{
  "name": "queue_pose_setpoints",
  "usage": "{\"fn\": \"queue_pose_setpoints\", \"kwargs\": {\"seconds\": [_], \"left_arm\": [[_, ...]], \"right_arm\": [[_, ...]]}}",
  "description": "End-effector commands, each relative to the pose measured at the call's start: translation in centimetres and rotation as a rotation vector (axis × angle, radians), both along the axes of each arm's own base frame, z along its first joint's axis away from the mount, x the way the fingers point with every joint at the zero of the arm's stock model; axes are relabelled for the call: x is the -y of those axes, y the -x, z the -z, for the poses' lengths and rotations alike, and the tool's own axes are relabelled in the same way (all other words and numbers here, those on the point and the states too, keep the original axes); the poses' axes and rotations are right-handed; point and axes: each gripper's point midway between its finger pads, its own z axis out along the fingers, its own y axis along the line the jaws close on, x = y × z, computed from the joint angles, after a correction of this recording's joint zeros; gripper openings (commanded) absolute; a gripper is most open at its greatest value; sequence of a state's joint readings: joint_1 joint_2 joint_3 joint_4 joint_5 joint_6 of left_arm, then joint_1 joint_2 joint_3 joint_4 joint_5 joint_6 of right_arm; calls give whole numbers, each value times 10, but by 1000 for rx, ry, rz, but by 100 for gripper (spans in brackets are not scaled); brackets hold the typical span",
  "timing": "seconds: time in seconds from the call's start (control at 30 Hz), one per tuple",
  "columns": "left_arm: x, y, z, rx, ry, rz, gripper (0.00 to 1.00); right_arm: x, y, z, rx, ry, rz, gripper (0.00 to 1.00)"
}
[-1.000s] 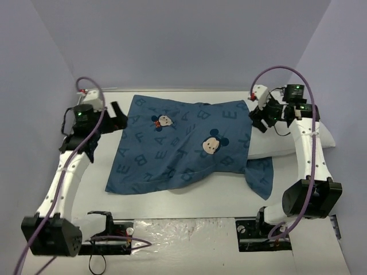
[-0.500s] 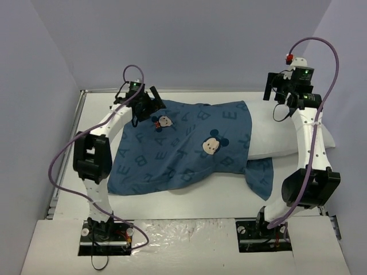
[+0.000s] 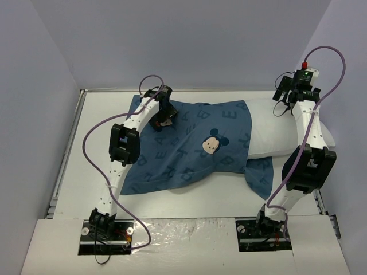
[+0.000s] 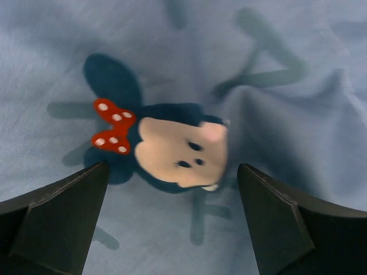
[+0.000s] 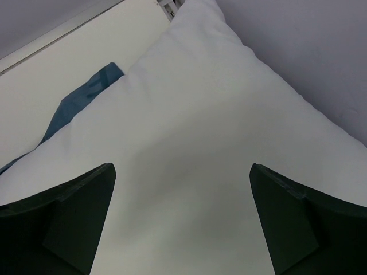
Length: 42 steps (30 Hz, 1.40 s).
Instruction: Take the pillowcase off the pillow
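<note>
The dark-blue pillowcase with letters and mouse faces lies spread over the table's middle, covering the left part of the white pillow, whose right end sticks out bare. My left gripper is open, close above the mouse face with a red bow near the case's far left corner. My right gripper is open over the pillow's bare far right end. A blue flap hangs out under the pillow's near edge.
The white table is walled by grey panels at the left, back and right. A raised white ledge with both arm bases runs along the near edge.
The left arm has swung from the table's left side onto the pillowcase's far left corner. The right gripper has moved right, over the bare pillow end.
</note>
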<state>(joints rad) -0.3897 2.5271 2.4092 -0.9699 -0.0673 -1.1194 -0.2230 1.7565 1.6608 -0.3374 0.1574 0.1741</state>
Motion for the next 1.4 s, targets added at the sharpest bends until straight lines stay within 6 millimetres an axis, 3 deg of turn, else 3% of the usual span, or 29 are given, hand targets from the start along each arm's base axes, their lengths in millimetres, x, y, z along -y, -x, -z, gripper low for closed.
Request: {"fn": "queue_pose_setpoints", "kwargs": {"seconds": [0.0, 0.07, 0.1, 0.17, 0.27, 0.3, 0.4, 0.5, 0.53, 0.57, 0.6, 0.63, 0.67, 0.7, 0.77, 0.83, 0.87, 0.93, 0.97, 1.07, 1.13, 1.17, 1.23, 1.27, 1.37], "left_arm": [[0, 4, -12, -17, 52, -79, 94], [3, 3, -3, -38, 60, -86, 95], [3, 4, -2, -48, 57, -91, 99], [-1, 8, 8, -71, 39, -104, 88], [-9, 16, 19, -86, 16, -120, 52], [-11, 12, 19, -65, 23, -128, 27], [-37, 19, 23, -61, -6, -160, 4], [-70, 28, 20, -50, -21, -190, 2], [-92, 25, 19, -39, -19, -212, 2], [-104, 24, -3, 12, -1, -221, 2], [-117, 32, 8, 9, 7, -230, 2], [-145, 32, 6, 24, 8, -260, 2], [-157, 28, -15, 91, 26, -275, 2], [-170, 45, -1, 54, 31, -279, 2], [-201, 51, -11, 91, 46, -311, 2], [-218, 63, -1, 71, 66, -301, 2], [-227, 66, -1, 72, 77, -302, 2], [-224, 71, 5, 63, 110, -251, 2], [-222, 67, 4, 84, 125, -236, 2], [-212, 63, 6, 107, 172, -188, 2], [-207, 61, 4, 116, 186, -164, 2], [-206, 60, 2, 120, 190, -158, 2], [-206, 59, -1, 131, 183, -128, 2], [-205, 59, -6, 136, 182, -117, 2], [-204, 59, -13, 146, 171, -74, 2]], "right_arm": [[3, -5, -23, 73, 8, 29, 100], [4, -5, -16, 56, 9, 29, 100], [5, -4, -14, 51, 7, 29, 100], [3, -3, -5, 33, -5, 18, 100], [0, -1, -1, 28, -27, -6, 100], [-5, -1, 0, 30, -46, -32, 99], [-11, 1, -2, 40, -84, -97, 98], [-22, 1, -8, 61, -158, -207, 100], [-23, 4, -6, 51, -176, -225, 100], [-24, 5, -6, 49, -193, -238, 100], [-20, 7, -6, 47, -205, -240, 100], [-22, 8, -3, 39, -222, -252, 100], [-20, 8, -3, 38, -223, -253, 100], [-20, 8, -2, 31, -215, -267, 100], [-27, 7, -2, 33, -229, -317, 100], [-31, 4, -7, 50, -226, -387, 100], [-47, 1, -13, 83, -282, -480, 100], [-60, -10, -20, 141, -325, -570, 100], [-80, -14, -33, 190, -388, -673, 100], [-95, -44, -44, 280, -496, -671, 100], [-108, -62, -37, 291, -529, -681, 100], [-130, -70, -38, 287, -541, -691, 100], [-129, -89, -19, 254, -493, -538, 100], [-148, -95, -15, 243, -508, -499, 100], [-168, -123, 7, 223, -504, -454, 100]]}}
